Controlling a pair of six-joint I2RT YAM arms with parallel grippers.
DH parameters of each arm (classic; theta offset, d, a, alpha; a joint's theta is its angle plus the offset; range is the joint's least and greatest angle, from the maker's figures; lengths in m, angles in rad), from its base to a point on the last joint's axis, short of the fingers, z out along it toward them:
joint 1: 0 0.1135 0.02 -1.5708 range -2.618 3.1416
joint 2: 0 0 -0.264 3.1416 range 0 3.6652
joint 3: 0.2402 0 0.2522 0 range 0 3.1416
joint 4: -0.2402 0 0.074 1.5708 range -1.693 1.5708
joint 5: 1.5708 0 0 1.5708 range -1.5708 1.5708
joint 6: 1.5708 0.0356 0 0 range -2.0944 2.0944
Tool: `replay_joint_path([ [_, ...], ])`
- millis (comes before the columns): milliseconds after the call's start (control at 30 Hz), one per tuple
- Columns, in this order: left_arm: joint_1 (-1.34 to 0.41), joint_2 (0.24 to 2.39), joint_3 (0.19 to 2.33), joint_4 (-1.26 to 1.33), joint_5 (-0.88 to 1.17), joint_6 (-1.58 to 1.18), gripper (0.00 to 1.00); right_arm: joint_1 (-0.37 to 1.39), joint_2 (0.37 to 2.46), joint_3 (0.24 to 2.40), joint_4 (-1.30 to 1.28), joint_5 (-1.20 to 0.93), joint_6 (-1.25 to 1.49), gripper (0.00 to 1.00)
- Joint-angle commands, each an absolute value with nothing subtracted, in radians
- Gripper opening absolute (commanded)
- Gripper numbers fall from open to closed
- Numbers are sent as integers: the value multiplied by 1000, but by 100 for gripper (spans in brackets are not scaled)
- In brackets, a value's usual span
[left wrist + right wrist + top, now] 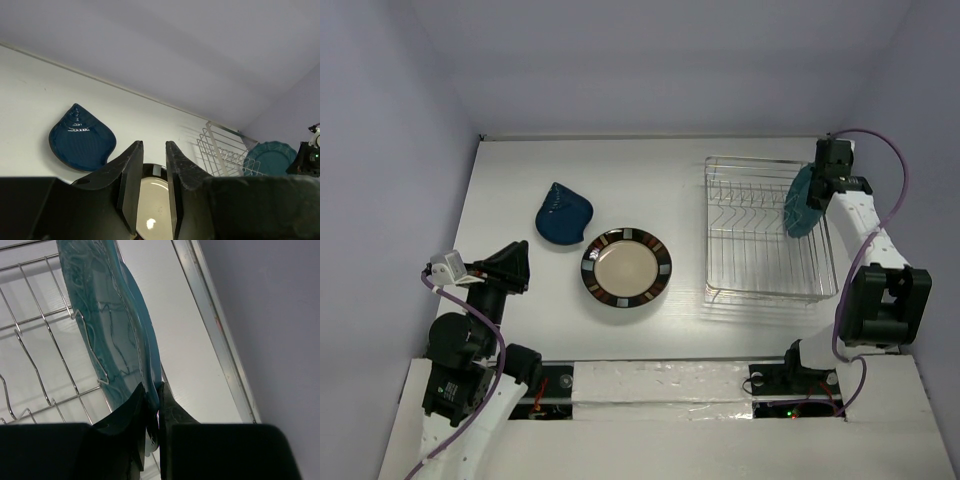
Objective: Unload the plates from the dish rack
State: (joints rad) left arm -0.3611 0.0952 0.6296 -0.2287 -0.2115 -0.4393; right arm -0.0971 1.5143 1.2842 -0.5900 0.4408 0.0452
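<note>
Far left of the dish rack (750,250), the left gripper (154,146) is a narrow slit open, empty. The blue shell plate (563,216) and the round cream-centred plate (626,266) lie flat left of the rack. At its right edge, the right gripper (152,392) pinches the rim of an upright teal plate (117,325).

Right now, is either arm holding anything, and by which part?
The right gripper pinches the teal plate by its rim, at the dish rack's right side. The left gripper holds nothing.

bright, even light | soft shadows | wrist foregrounds dark, blurred
</note>
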Motion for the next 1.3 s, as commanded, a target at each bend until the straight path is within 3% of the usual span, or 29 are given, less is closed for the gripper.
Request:
replay_joint_path([
  [0, -368, 94, 643, -184, -207, -440, 22, -83, 1470, 1371, -568, 529, 28, 0],
  [467, -368, 95, 641, -183, -207, -440, 27, -23, 1322, 1633, -646, 420, 124, 0],
  [700, -368, 110, 640, -178, -207, -439, 28, 21, 1230, 1606, -621, 232, 253, 0],
  [933, -368, 113, 637, -179, -207, -442, 32, 230, 1118, 1370, -428, -99, 466, 0],
  [1167, -368, 166, 635, -173, -207, -437, 47, 486, 1126, 1016, 44, -215, 788, 0],
  [1267, -368, 178, 635, -175, -207, -440, 60, 584, 1192, 953, 208, -216, 856, 0],
])
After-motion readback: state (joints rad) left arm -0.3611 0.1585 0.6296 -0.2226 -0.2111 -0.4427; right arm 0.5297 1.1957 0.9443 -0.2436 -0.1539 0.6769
